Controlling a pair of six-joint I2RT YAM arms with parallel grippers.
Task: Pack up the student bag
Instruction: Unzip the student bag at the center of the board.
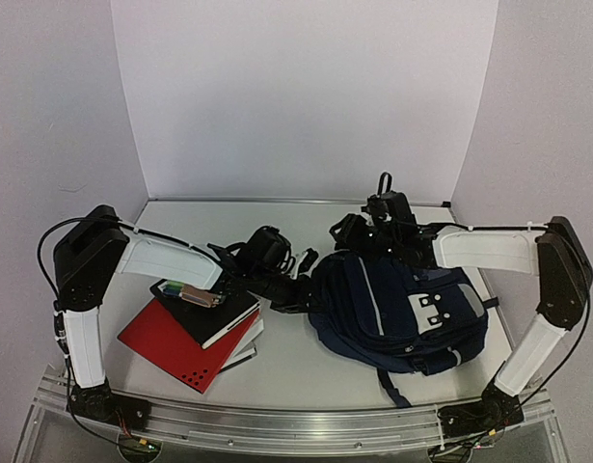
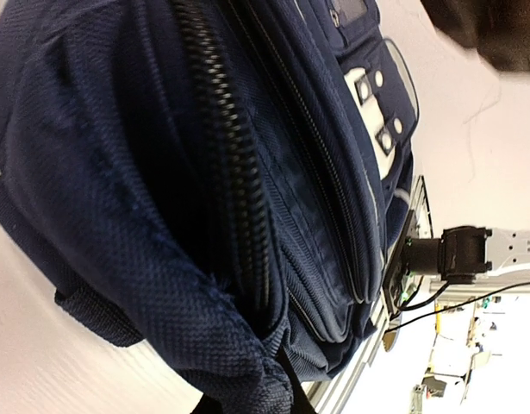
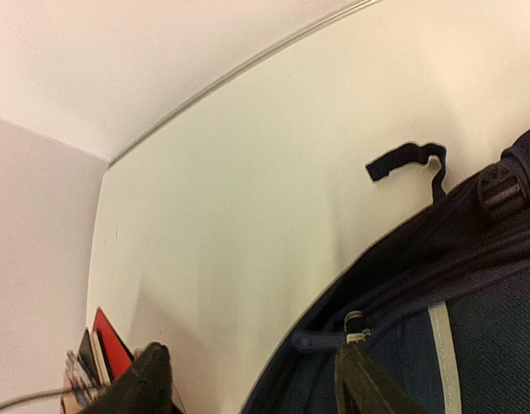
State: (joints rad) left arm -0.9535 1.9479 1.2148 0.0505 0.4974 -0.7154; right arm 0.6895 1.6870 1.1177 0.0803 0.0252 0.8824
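Top external: the bag (image 1: pixel 402 304) lies right of centre on the table (image 1: pixel 306 371). Books (image 1: pixel 195 323) sit stacked to the left, unpacked. The left gripper (image 1: pixel 282 287) is at the bag's left edge. Left wrist: jaws closed, apparently pinching bag fabric; zips look closed. Right wrist: the right gripper (image 3: pixel 256 384) stands wide apart, empty, over a zip pull (image 3: pixel 354 326). Packing judged barely begun.

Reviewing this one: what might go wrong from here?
1. The open right hand may miss the small zipper pull just ahead of it.
2. The bag looks zipped in the left wrist view; tugging could drag it.
3. The books lie close by the left arm; a swing could knock them.
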